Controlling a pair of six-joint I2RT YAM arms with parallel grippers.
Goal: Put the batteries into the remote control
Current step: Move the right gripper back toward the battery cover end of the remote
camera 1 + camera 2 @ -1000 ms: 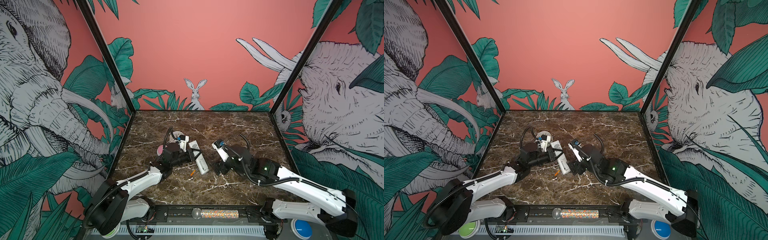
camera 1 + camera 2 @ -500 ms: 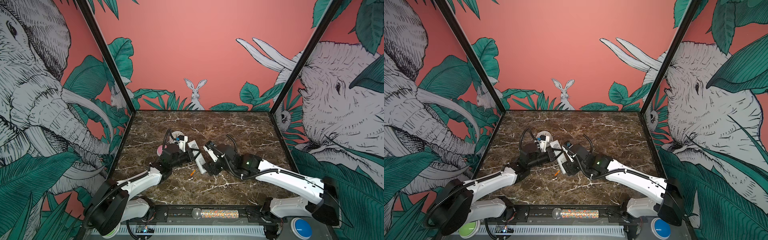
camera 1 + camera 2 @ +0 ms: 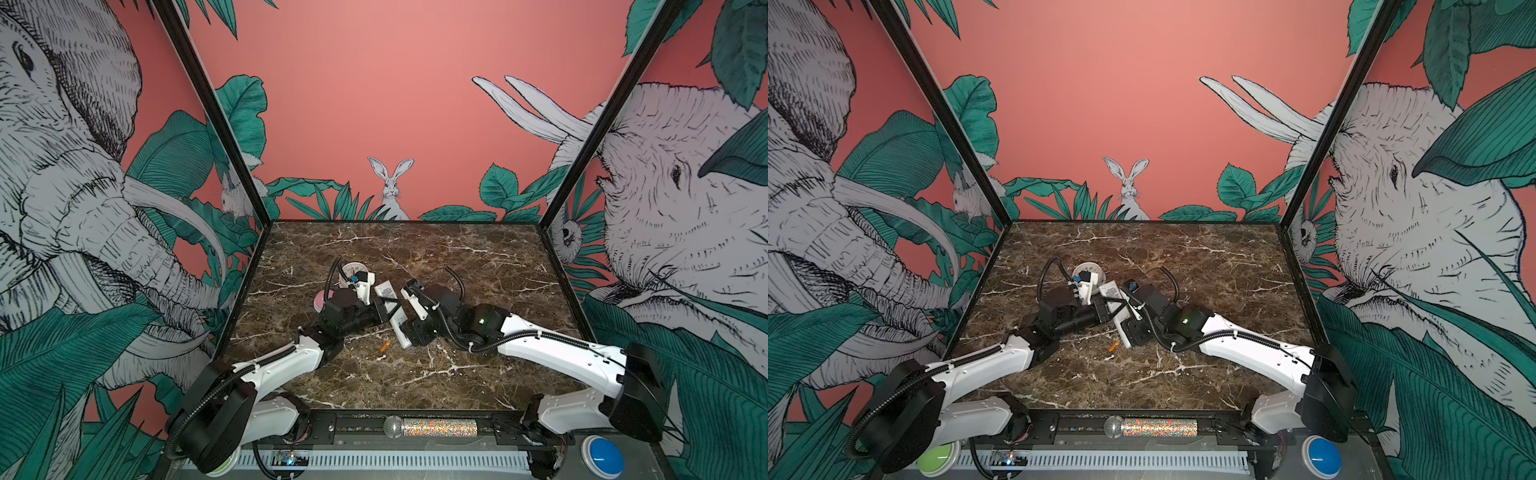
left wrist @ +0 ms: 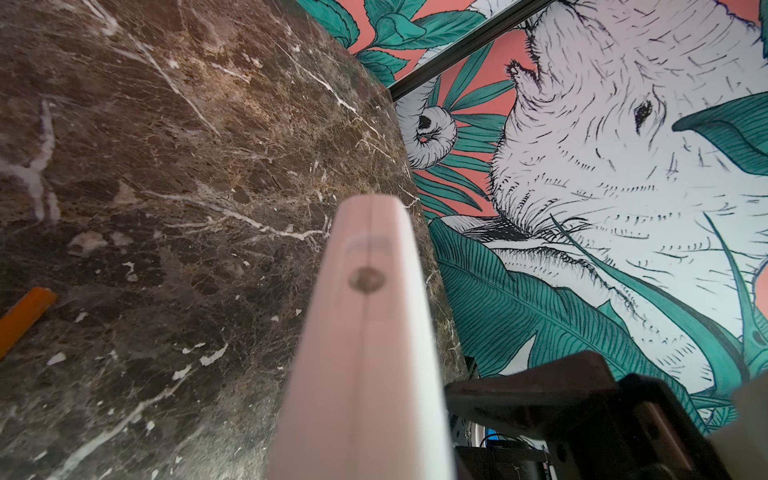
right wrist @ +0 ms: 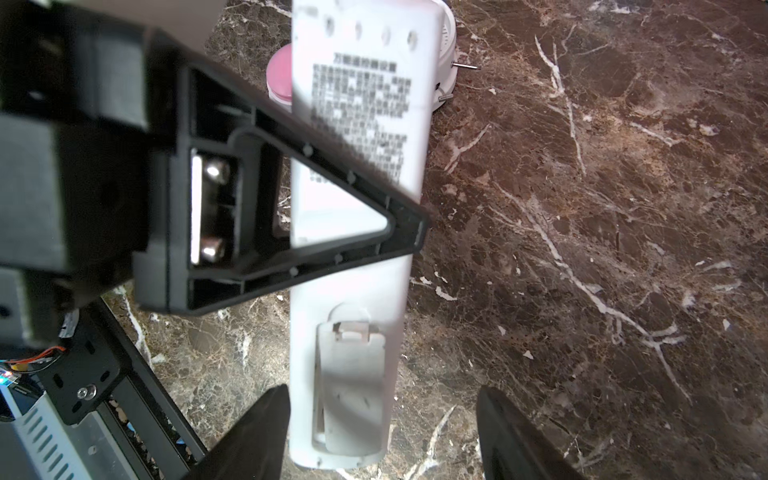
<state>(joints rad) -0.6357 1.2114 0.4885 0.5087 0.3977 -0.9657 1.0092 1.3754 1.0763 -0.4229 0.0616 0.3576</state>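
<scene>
Little of the job looks done. The left claw (image 3: 388,311) is clamped tight on the remote (image 3: 400,328) about mid-length, near the table's middle in both top views. One orange battery (image 3: 385,345) lies loose on the marble (image 3: 415,374) just beside the remote's near end; the second is not in sight. The right wrist view shows the remote's back with its cover (image 5: 353,382) still on, so opening it and seating both cells seem to remain. The right claw (image 5: 380,390) stands open astride that cover end, holding nothing. The back carries a block of black print (image 5: 361,108), too blurred to read; no brand shows.
</scene>
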